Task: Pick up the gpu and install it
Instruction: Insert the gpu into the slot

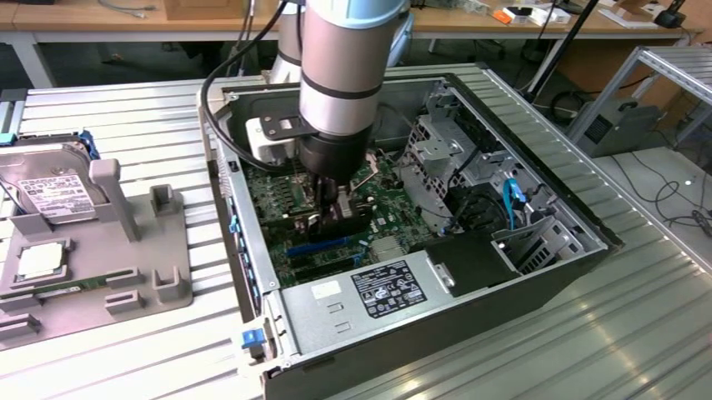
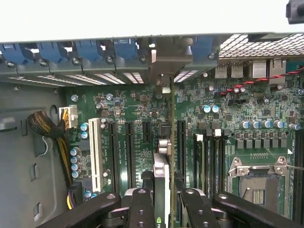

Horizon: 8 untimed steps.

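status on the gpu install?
Gripper shut on gpu, inside the open case. Card edge-on over the motherboard slots. No visible obstruction.

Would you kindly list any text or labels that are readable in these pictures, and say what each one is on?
No text can be read.
Hard drive: white label, print too small.
Computer case: black sticker and white sticker, both illegible.
Motherboard: white markings too fine.
The gpu, held edge-on in the gripper: no lettering visible.
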{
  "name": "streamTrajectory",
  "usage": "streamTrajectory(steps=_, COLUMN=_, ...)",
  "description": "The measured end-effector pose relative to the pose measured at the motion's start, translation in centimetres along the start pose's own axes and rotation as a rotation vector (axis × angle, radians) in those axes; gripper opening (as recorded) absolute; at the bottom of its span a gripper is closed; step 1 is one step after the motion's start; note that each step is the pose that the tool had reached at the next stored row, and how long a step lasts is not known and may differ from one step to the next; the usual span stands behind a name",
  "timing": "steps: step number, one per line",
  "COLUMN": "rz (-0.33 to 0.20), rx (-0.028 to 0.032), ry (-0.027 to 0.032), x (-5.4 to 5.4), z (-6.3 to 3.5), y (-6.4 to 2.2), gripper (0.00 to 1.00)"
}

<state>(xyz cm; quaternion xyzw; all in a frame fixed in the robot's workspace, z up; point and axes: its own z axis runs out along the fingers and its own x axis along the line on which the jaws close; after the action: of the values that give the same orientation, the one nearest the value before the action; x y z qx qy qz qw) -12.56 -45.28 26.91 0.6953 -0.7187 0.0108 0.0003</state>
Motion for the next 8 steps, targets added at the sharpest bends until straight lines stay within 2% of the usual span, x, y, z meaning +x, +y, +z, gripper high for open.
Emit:
streamTrajectory(steps=3, rz=0.001, rx=-0.0002, ry=0.0002, x=0.02, z=-0.01, y=0.55, gripper=0.27)
streamTrajectory(steps=8, rz=0.001, rx=-0.0002, ry=0.0002, x=0.02, z=0.11, y=0.56, gripper=0.27)
